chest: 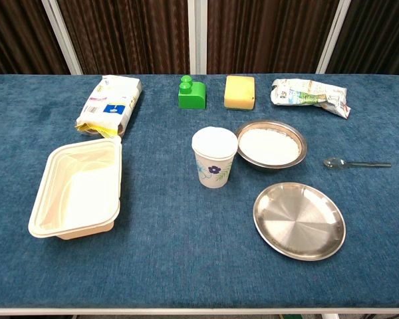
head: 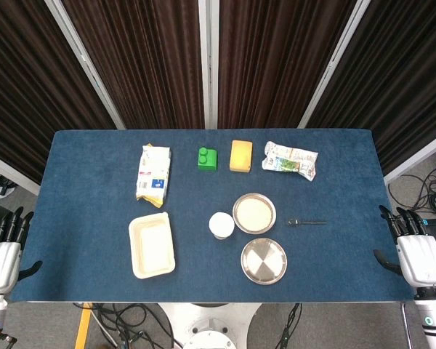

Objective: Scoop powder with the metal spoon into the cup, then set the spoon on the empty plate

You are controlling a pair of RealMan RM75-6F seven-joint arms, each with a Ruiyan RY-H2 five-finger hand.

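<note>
My hands wait off the table's side edges
Left hand [head: 1, 256] and right hand [head: 419, 254] spread, holding nothing. Spoon [chest: 354, 163] lies right of powder-filled bowl [chest: 271, 145]; cup [chest: 214, 157] and plate [chest: 299, 220] empty.

Dark pleated curtains [head: 145, 58], blue table [head: 80, 167]

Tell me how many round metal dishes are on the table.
2. The powder-filled metal dish sits right of the paper cup; the empty metal plate lies nearer the table's front edge. Nothing seems hidden.
</note>
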